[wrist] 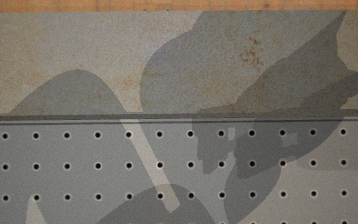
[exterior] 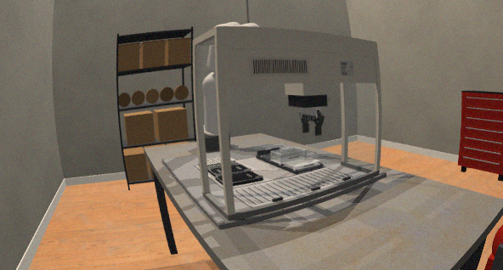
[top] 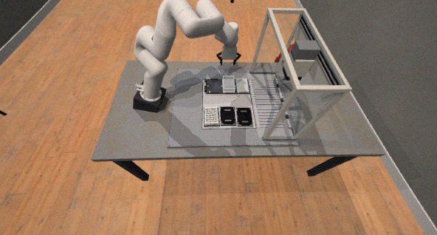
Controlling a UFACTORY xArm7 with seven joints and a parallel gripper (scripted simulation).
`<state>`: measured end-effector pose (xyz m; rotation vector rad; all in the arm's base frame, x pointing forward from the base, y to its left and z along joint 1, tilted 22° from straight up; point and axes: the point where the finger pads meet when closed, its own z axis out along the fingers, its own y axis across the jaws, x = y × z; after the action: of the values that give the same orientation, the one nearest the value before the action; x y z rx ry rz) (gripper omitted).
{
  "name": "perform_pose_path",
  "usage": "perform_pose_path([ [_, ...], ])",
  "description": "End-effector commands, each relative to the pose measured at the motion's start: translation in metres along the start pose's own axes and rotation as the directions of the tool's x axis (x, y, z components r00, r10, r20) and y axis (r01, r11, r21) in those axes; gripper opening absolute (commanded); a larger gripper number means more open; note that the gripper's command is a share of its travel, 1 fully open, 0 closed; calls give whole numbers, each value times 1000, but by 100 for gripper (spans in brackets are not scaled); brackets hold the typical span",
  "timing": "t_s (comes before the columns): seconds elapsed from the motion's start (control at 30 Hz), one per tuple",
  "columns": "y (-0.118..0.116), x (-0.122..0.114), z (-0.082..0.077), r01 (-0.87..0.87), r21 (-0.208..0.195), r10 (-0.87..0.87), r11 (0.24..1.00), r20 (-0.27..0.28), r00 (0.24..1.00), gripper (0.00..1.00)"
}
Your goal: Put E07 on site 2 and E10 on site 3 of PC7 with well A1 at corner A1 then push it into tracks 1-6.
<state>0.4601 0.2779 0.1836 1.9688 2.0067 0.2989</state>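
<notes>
The plate carrier PC7 (top: 221,87) lies on the apron in front of the rails (top: 266,103). Its site 1 (top: 213,86) is a bare black frame. The clear deep-well block E07 (top: 229,83) sits on the middle site and the pale 384-well plate E10 (top: 242,85) on the site nearest the rails. They also show in the exterior view (exterior: 293,157). The white 96-well plate E01 (top: 211,116) sits in nest S1. Nests S2 (top: 227,115) and S3 (top: 244,115) are empty. My gripper (top: 229,60) is open and empty, raised above the table's far edge beyond the carrier (exterior: 312,126). The wrist view shows only table and perforated mat.
The instrument's frame (top: 303,73) stands over the rails at the right, with its head (top: 305,49) inside. The arm's base (top: 149,99) is on the left of the mat. A shelf with boxes (exterior: 153,105) and a red cabinet (exterior: 482,131) stand off the table.
</notes>
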Motion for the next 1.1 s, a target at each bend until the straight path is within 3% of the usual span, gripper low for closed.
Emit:
perform_pose_path([
  [0.0,1,1,-6,0,-2,0,1000,-2,1000,100],
  [0.23,1,1,-18,0,-2,0,1000,-2,1000,100],
  [0.6,1,1,-18,0,-2,0,1000,-2,1000,100],
  [0.63,-3,-2,-18,-33,-2,33,999,-2,999,82],
  [1.0,-49,-32,-17,-389,-1,389,921,-3,921,82],
  [1.07,-49,-32,-17,-389,-1,389,921,-3,921,82],
])
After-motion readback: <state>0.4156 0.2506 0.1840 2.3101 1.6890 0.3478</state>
